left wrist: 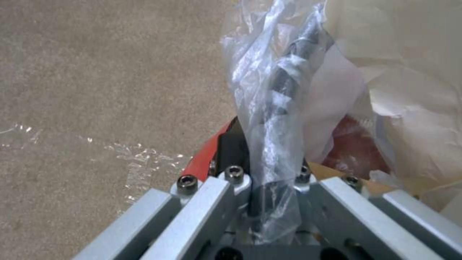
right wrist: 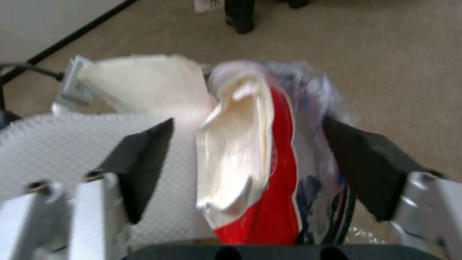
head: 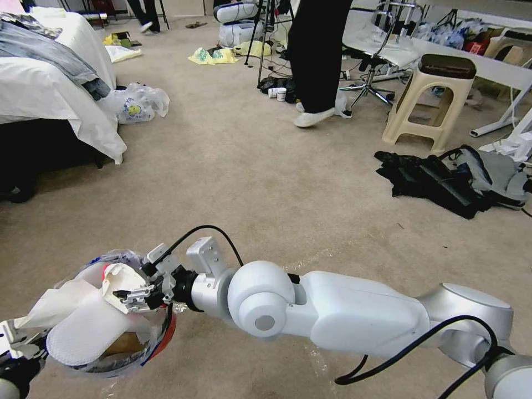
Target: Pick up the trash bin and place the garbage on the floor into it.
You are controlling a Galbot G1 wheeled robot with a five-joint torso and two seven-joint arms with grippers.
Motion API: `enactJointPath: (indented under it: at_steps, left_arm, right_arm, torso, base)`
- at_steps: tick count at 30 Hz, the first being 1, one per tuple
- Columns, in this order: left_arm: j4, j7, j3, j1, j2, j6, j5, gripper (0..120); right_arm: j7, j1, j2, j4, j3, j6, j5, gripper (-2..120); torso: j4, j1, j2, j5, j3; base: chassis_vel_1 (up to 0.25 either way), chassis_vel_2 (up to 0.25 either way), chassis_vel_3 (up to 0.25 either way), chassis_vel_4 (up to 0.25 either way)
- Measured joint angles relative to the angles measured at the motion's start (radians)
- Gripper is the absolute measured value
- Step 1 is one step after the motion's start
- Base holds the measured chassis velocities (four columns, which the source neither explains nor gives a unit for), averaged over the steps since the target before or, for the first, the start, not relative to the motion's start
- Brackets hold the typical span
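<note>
You have the trash bin (head: 100, 332) at near left above the beige carpet (head: 266, 183), its rim and plastic liner pinched in your left gripper (left wrist: 262, 180). Your right gripper (head: 133, 293) hangs over it, fingers spread wide around a white-and-red wrapper (right wrist: 240, 151), touching neither side. Far off stand a bed (head: 50, 94), a stool (head: 438, 100) and black clothes (head: 438, 183).
</note>
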Motion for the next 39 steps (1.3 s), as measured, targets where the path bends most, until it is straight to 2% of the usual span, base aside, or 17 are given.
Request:
enactJointPath:
  at_steps: [3, 11, 16, 18, 19, 20, 22, 29, 30, 39]
  left_arm:
    - [0.0, 0.001, 0.0, 0.001, 0.0, 0.0, 0.0, 1]
    - [0.0, 0.001, 0.0, 0.001, -0.002, 0.0, 0.002, 1]
    - [0.0, 0.001, -0.001, 0.001, 0.0, 0.0, 0.002, 1]
    - [0.003, 0.0, -0.002, 0.003, 0.003, 0.0, 0.002, 1]
    - [0.008, 0.0, -0.003, 0.004, 0.009, 0.0, 0.002, 1]
    - [0.008, 0.0, -0.003, 0.004, 0.009, 0.0, 0.002, 1]
    - [0.025, -0.002, -0.003, 0.004, 0.022, 0.0, 0.002, 1]
    - [0.079, -0.002, 0.005, -0.009, 0.051, 0.0, 0.002, 1]
    - [0.108, -0.002, 0.013, -0.02, 0.059, 0.0, 0.002, 1]
    - [0.22, 0.008, 0.025, -0.047, 0.074, 0.0, 0.007, 1]
  right_arm:
    - [0.0, 0.006, -0.002, 0.011, 0.024, 0.0, 0.001, 97]
    - [-0.01, 0.008, -0.01, 0.027, 0.1, 0.005, -0.002, 100]
    - [-0.043, -0.004, -0.049, 0.034, 0.196, 0.027, -0.018, 100]
    - [-0.071, -0.015, -0.083, 0.037, 0.274, 0.057, -0.021, 100]
    - [-0.105, -0.026, -0.12, 0.037, 0.327, 0.102, -0.036, 100]
    - [-0.105, -0.026, -0.12, 0.037, 0.327, 0.102, -0.036, 100]
    - [-0.153, -0.049, -0.179, 0.041, 0.406, 0.18, -0.074, 100]
    - [-0.179, -0.141, -0.253, 0.085, 0.536, 0.232, -0.104, 100]
    - [-0.181, -0.174, -0.275, 0.102, 0.573, 0.24, -0.113, 100]
    - [-0.186, -0.211, -0.29, 0.12, 0.664, 0.268, -0.137, 100]
  torso:
    - [0.0, 0.0, 0.0, 0.0, 0.0]
    - [0.0001, 0.0, 0.0, 0.0, 0.0]
    - [0.0, 0.0, 0.0, 0.0, 0.0]
    - [-0.0001, 0.0, 0.0, 0.0002, 0.0]
    - [-0.0001, 0.0, 0.0, 0.0002, 0.0]
    - [-0.0001, 0.0, 0.0, 0.0002, 0.0]
    - [-0.0003, 0.0, 0.0, 0.0002, 0.0]
    - [-0.0002, 0.0, 0.0, 0.0003, 0.0]
    - [-0.0003, 0.0, 0.0, 0.0001, 0.0]
    - [0.0004, 0.0, 0.0, -0.0001, 0.0]
  base:
    - [0.0, 0.0, 0.0, 0.0]
    - [0.0, 0.0, 0.0, 0.0]
    - [0.0, 0.0, 0.0, 0.0]
    - [0.0, 0.0, 0.0, 0.0]
    - [0.0, 0.0, 0.0, 0.0]
    - [0.0, 0.0, 0.0, 0.0]
    - [0.0, 0.0, 0.0, 0.0]
    - [0.0, 0.0, 0.0, 0.0]
    - [0.0, 0.0, 0.0, 0.0]
    - [0.0, 0.0, 0.0, 0.0]
